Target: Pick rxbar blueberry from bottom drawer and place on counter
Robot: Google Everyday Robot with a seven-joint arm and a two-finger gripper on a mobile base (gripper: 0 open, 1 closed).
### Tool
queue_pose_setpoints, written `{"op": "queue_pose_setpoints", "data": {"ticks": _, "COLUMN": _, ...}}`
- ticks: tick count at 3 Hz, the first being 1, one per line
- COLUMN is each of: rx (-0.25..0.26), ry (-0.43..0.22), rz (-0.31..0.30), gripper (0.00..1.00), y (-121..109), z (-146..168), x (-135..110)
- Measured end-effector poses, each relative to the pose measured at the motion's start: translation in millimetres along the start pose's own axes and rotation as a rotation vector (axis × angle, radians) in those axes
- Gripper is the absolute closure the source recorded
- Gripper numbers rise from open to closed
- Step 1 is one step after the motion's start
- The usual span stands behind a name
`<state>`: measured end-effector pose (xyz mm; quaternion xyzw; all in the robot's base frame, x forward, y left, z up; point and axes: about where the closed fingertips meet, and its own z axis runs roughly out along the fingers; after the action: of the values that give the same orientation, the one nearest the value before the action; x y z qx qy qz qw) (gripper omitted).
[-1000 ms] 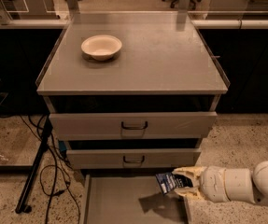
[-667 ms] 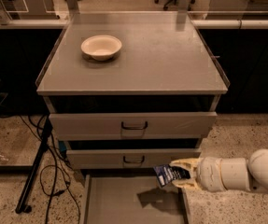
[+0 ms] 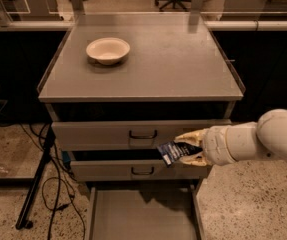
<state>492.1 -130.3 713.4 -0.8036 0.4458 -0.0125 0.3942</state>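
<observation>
Navy wrapper shows between the cream fingers: the gripper (image 3: 185, 148) is clamped on the rxbar blueberry (image 3: 171, 152). It hangs in front of the upper drawers (image 3: 108, 134), below the desk's front right corner and above the open bottom drawer (image 3: 143, 216). The bar sits lower than the counter (image 3: 168, 69), so the step in hand appears to be the lift. To do it well, the robot would raise the bar straight up until it clears the thin raised rim at the front edge. Only then would it move inward and set the bar flat on the bare right half, well apart from the bowl (image 3: 108, 50) near the back left corner. The hold looks to be on one end only, so a slow carry would suit.
</observation>
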Motion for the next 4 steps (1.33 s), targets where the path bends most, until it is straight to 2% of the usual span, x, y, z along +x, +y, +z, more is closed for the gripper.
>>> {"op": "queue_pose_setpoints", "data": {"ticks": 1, "rx": -0.037, "ry": 0.055, "rz": -0.102, "gripper": 1.00, "y": 0.1, "z": -28.8, "x": -37.0}}
{"op": "queue_pose_setpoints", "data": {"ticks": 2, "rx": -0.037, "ry": 0.055, "rz": -0.103, "gripper": 1.00, "y": -0.1, "z": -28.8, "x": -37.0}}
{"op": "queue_pose_setpoints", "data": {"ticks": 3, "rx": -0.028, "ry": 0.076, "rz": -0.135, "gripper": 1.00, "y": -10.8, "z": -32.6, "x": -37.8}}
{"op": "queue_pose_setpoints", "data": {"ticks": 4, "rx": -0.036, "ry": 0.141, "rz": -0.201, "gripper": 1.00, "y": -45.1, "z": -49.2, "x": -32.1}}
